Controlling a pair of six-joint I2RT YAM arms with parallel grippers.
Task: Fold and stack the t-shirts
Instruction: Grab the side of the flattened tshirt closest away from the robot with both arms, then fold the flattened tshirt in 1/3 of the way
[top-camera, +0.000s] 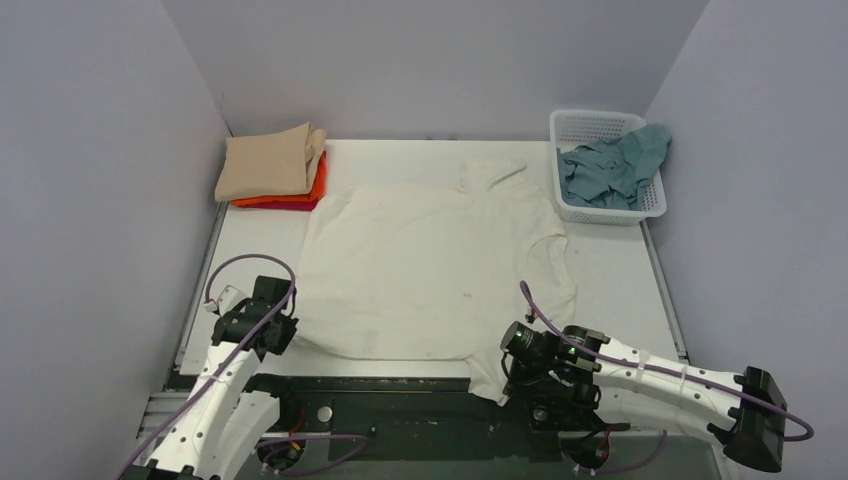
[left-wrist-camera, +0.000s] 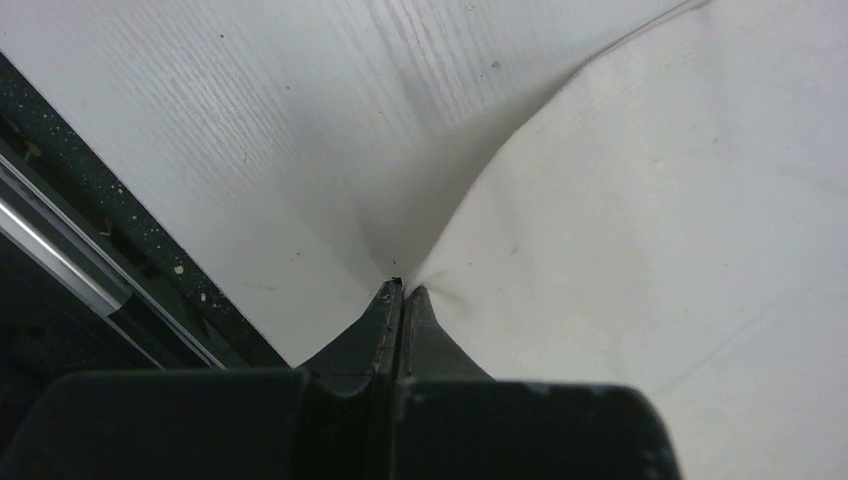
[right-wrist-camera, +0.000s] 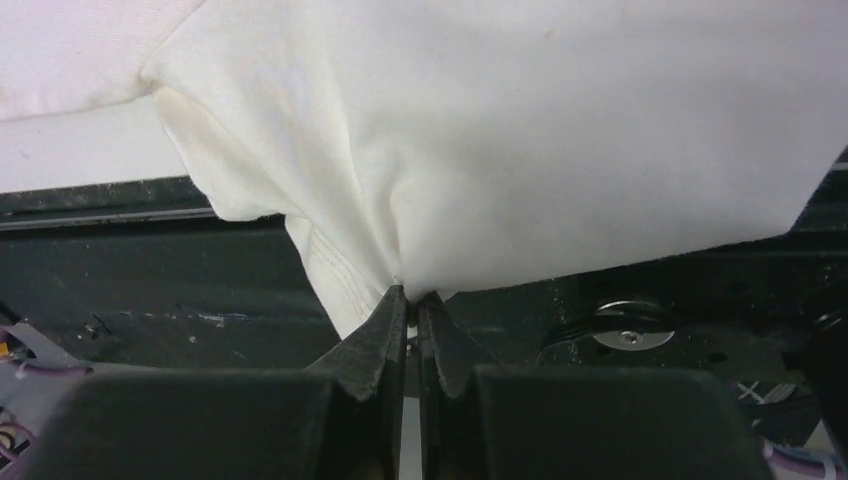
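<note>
Cream t-shirt (top-camera: 430, 265) spread mid-table, hem at 9 o'clock. Left gripper (left-wrist-camera: 402, 290) pinched closed on a hem corner, right gripper on the near sleeve; best lifted together, evenly, toward 12 o'clock, cloth taut.

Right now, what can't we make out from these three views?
- Top view: the orange shirt and red shirt show only their edges, because the tan shirt covers them.
- Top view: the teal shirt is crumpled. The basket wall hides its lower part, so the garment count is unclear.
- The left gripper and right gripper pinch the cream shirt in the wrist views. In the top view their own wrists hide the tips.
</note>
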